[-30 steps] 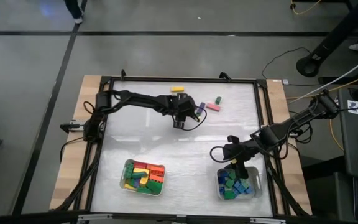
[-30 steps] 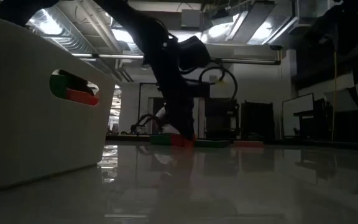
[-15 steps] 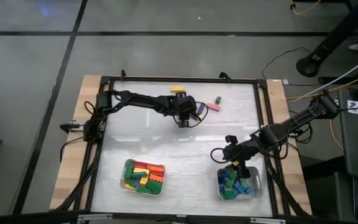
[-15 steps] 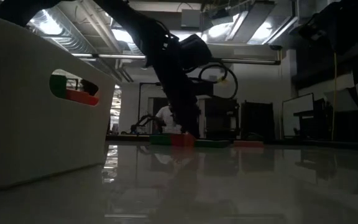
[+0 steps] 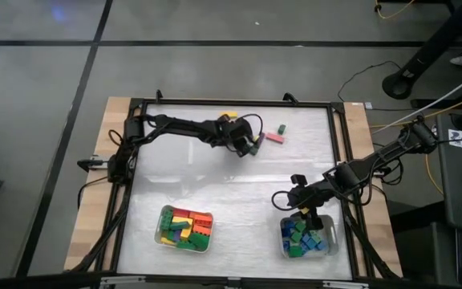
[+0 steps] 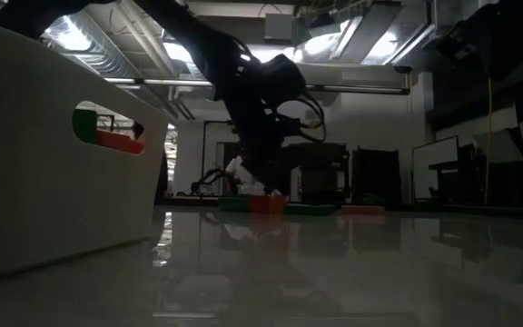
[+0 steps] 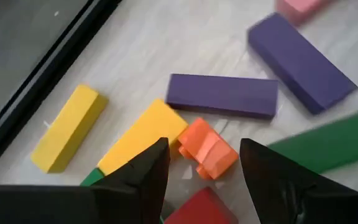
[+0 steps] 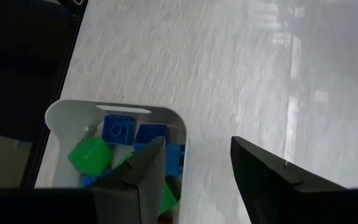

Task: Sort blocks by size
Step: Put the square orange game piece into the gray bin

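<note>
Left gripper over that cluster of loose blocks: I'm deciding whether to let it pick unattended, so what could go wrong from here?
The left gripper, open, frames a small orange block that sits close against a yellow block and a red block. Closing may pinch a neighbour or push the orange one aside. A purple block lies just beyond and could get shoved. The right gripper hangs open at the edge of the tray of small blocks; a careless move might knock the tray.

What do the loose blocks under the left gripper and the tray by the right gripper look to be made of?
Purple blocks and yellow block: likely moulded plastic, with flat saturated colour, crisp edges and a smooth matte look. Tray: probably pale plastic, with a thin rounded rim and a soft sheen.
</note>
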Robot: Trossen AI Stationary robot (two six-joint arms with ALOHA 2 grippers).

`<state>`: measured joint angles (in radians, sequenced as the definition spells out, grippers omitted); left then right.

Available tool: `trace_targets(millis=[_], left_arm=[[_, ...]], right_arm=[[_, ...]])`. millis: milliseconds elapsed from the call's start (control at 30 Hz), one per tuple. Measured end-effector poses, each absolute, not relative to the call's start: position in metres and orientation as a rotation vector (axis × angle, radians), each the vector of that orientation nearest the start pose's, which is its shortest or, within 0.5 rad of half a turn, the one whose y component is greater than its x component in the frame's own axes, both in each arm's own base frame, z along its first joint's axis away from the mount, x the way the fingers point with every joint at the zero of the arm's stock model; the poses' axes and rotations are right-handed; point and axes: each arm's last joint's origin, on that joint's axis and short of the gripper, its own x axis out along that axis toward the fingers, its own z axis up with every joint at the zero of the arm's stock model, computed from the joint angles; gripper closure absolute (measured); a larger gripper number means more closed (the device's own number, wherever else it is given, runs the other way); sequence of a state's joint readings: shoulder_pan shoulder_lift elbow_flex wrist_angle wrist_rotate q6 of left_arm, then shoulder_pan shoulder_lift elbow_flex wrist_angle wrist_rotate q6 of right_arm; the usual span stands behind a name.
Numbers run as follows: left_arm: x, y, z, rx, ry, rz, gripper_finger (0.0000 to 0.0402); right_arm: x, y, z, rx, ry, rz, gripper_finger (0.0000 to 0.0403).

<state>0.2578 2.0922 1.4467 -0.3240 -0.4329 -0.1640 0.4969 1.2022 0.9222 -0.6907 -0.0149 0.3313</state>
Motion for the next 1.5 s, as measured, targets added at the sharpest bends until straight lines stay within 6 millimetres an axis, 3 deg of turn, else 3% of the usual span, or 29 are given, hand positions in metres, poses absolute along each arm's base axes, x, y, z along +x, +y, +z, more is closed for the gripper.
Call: trace_targets(millis=[333, 600, 967, 1133, 1267, 1500], left_arm=[[0.415, 0.133, 0.154, -0.206, 0.883, 0.804, 0.0219], [0.418, 0.134, 0.139, -0.254, 0.911, 0.779, 0.0219], [0.413, 0.133, 0.136, -0.223, 0.972, 0.776, 0.0266], [0.418, 0.127, 0.137, -0.158, 0.971, 0.721, 0.0266], [0.422, 0.116, 0.146, -0.113, 0.970, 0.673, 0.0263], [0.438, 0.085, 0.184, -0.117, 0.876, 0.450, 0.0260]], right_arm=[[0.202, 0.110, 0.259, 0.060, 1.033, 0.301, 0.0224], [0.202, 0.110, 0.259, 0.059, 1.037, 0.300, 0.0224], [0.202, 0.110, 0.258, 0.054, 1.036, 0.296, 0.0224], [0.202, 0.109, 0.258, 0.002, 1.027, 0.306, 0.0224], [0.201, 0.108, 0.258, -0.018, 1.034, 0.281, 0.0224], [0.198, 0.105, 0.255, -0.058, 1.062, 0.255, 0.0224]])
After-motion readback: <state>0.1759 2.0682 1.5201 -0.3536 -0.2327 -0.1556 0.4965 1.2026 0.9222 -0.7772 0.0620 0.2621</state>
